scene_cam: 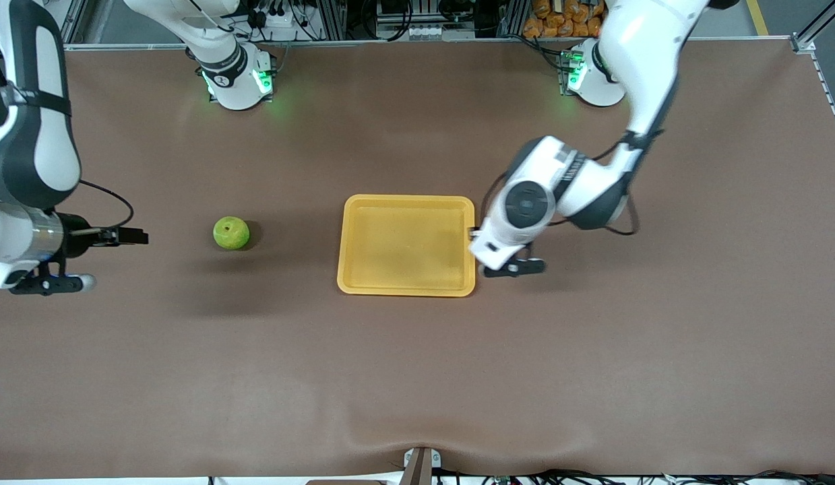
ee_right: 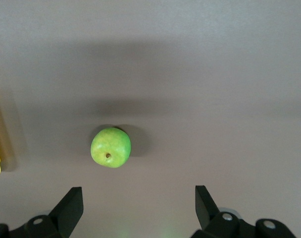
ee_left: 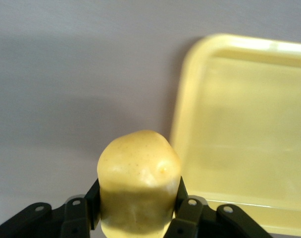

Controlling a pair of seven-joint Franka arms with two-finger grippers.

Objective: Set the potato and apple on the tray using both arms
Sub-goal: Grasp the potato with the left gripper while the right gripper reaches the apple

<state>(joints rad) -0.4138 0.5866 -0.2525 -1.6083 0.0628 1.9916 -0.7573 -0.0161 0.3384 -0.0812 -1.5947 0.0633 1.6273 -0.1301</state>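
1. Clamped between my left gripper's (ee_left: 135, 218) fingers, the potato (ee_left: 138, 191) hangs over the table just beside the tray (scene_cam: 407, 289), at the edge toward the left arm's end.
2. Right gripper (ee_right: 138, 208) hangs spread wide above the table near the apple (ee_right: 111, 147), which rests on the table toward the right arm's end, well apart from the tray.
3. I'd judge the risk is a release short of the rim; the potato could roll off.
4. Nothing lies in the tray, as far as I can see.
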